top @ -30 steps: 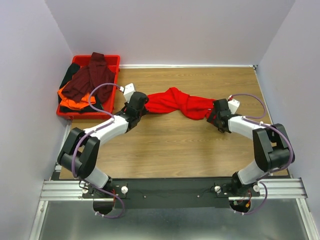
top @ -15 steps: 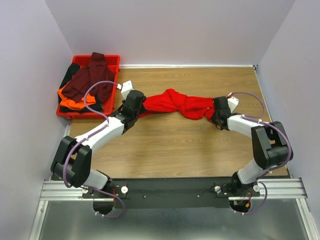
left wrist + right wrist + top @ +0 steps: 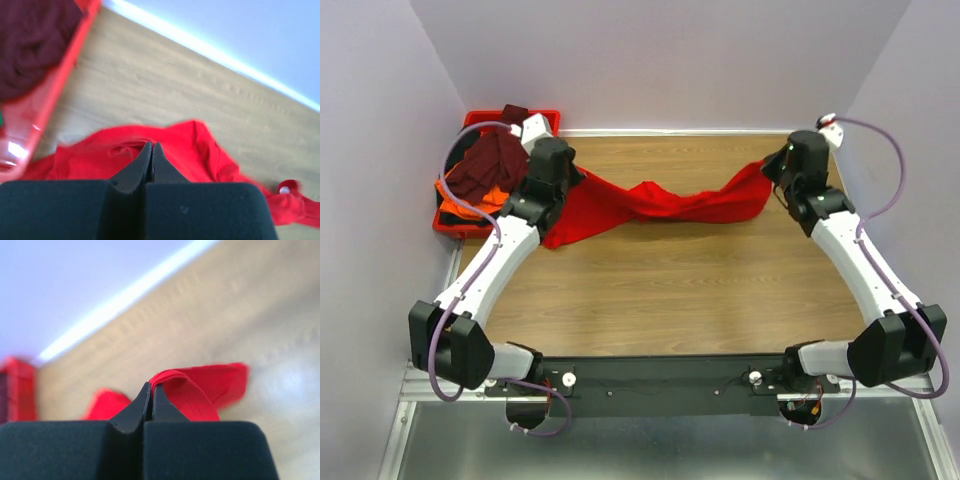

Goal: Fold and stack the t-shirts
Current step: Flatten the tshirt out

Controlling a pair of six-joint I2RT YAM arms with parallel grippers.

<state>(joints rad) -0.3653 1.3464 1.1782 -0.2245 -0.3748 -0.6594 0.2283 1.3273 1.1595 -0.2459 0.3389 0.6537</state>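
Observation:
The bright red t-shirt (image 3: 650, 203) hangs stretched across the back of the table, sagging in the middle. My left gripper (image 3: 570, 178) is shut on its left end, which drapes down to the wood. In the left wrist view the red cloth (image 3: 195, 150) spreads under the shut gripper (image 3: 151, 145). My right gripper (image 3: 772, 168) is shut on the right end. A fold of red cloth (image 3: 200, 390) sits pinched at the tips of that gripper (image 3: 152, 386). The dark maroon t-shirt (image 3: 485, 165), the orange one (image 3: 460, 192) and the black one (image 3: 450, 213) lie piled in the tray.
The red plastic tray (image 3: 450, 228) stands at the back left corner, and its wall (image 3: 60, 90) is close beside my left gripper. White walls close off the back and both sides. Bare wooden table (image 3: 670, 290) lies between the shirt and the arm bases.
The right gripper has shut on the shirt's right end. Both arms rose and moved back and apart, pulling the bunched red shirt into a long band.

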